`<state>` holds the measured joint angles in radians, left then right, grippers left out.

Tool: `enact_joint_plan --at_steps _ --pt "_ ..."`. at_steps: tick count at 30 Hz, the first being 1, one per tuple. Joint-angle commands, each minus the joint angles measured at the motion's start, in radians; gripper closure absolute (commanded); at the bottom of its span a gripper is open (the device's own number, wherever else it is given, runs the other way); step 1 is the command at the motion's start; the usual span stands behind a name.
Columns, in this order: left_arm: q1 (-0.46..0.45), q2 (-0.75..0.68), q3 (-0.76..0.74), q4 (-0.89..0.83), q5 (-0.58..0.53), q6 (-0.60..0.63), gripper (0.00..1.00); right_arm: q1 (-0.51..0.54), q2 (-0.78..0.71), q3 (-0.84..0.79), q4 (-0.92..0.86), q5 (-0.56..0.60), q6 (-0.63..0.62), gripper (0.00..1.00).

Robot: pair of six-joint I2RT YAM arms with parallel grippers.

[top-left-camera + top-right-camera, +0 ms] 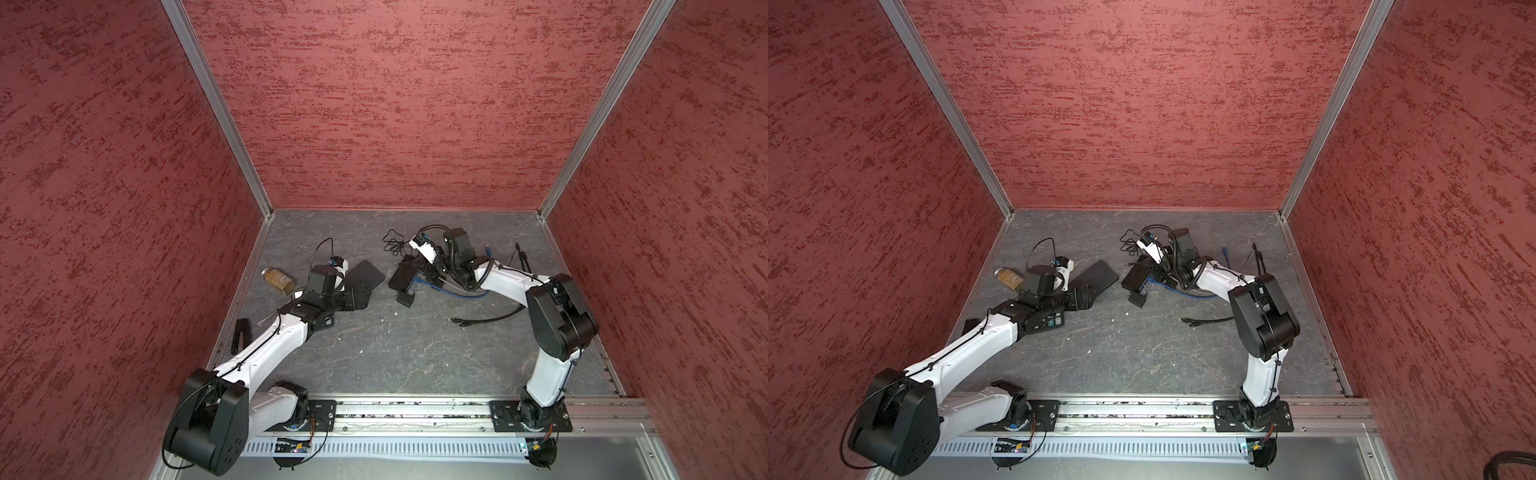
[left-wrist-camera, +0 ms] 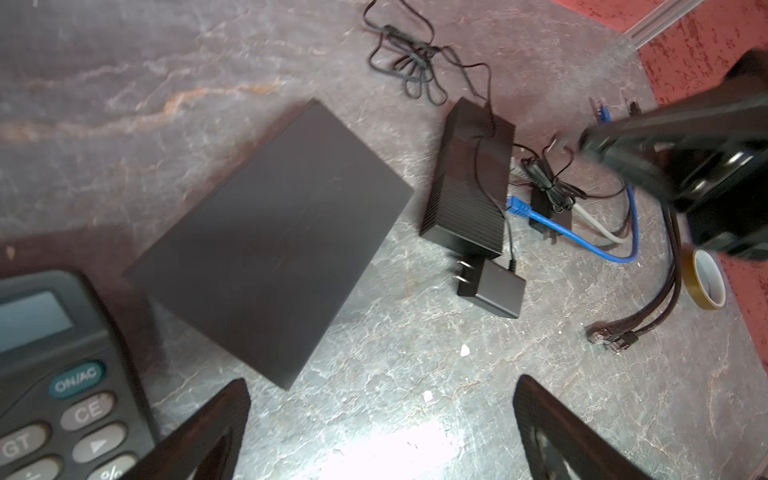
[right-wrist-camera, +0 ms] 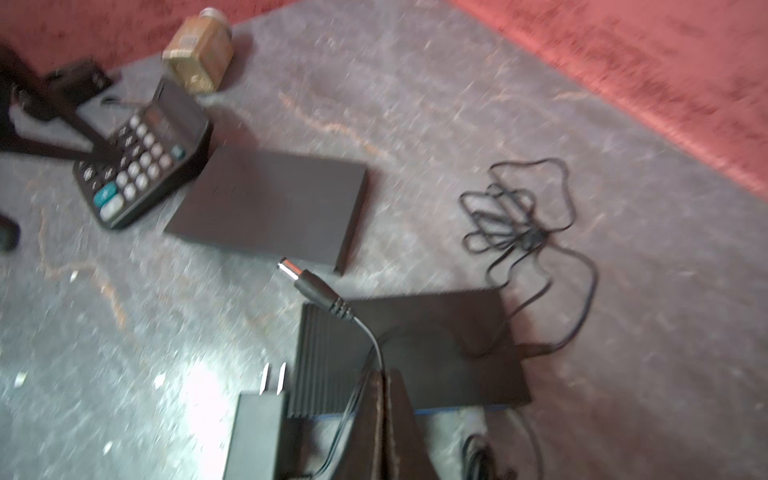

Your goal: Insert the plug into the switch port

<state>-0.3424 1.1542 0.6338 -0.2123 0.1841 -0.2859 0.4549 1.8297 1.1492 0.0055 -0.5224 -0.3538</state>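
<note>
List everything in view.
switch: one, black, centre
plug: one, black, raised near switch
plug cord: one, black, behind switch
flat box: one, black, left of switch
calculator: one, dark, beside flat box
jar: one, amber, far left
clip: one, black, left edge
adapters: two, black, one before switch, one right of it
network cable: one, blue, right of switch
patch cables: two, black, front right
tape roll: one, amber, beside patch cables
left gripper: black, open, near flat box
right gripper: black, shut on plug cord

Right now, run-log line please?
left gripper: open, empty | right gripper: shut on thin black cable behind black barrel plug | plug: not in ribbed black switch
</note>
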Motion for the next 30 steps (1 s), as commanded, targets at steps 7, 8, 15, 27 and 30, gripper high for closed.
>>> enact_joint_plan --at_steps 7,8,15,27,30 --pt "-0.084 0.041 0.044 -0.008 -0.033 0.055 0.0 0.034 -0.144 -0.132 -0.006 -0.009 -0.064 0.94" --pt "-0.09 0.044 0.047 0.0 -0.02 0.062 0.0 0.034 -0.152 -0.144 -0.002 -0.005 -0.063 0.94" --pt "-0.165 0.043 0.04 0.094 0.029 0.168 0.02 0.039 -0.174 -0.179 -0.01 0.001 -0.071 0.94" --pt "-0.233 0.066 0.083 0.103 0.073 0.252 0.05 0.055 -0.191 -0.206 0.017 -0.016 -0.062 0.93" --pt "-0.238 0.09 0.096 0.111 0.078 0.248 0.07 0.061 -0.199 -0.211 0.022 -0.03 -0.063 0.93"
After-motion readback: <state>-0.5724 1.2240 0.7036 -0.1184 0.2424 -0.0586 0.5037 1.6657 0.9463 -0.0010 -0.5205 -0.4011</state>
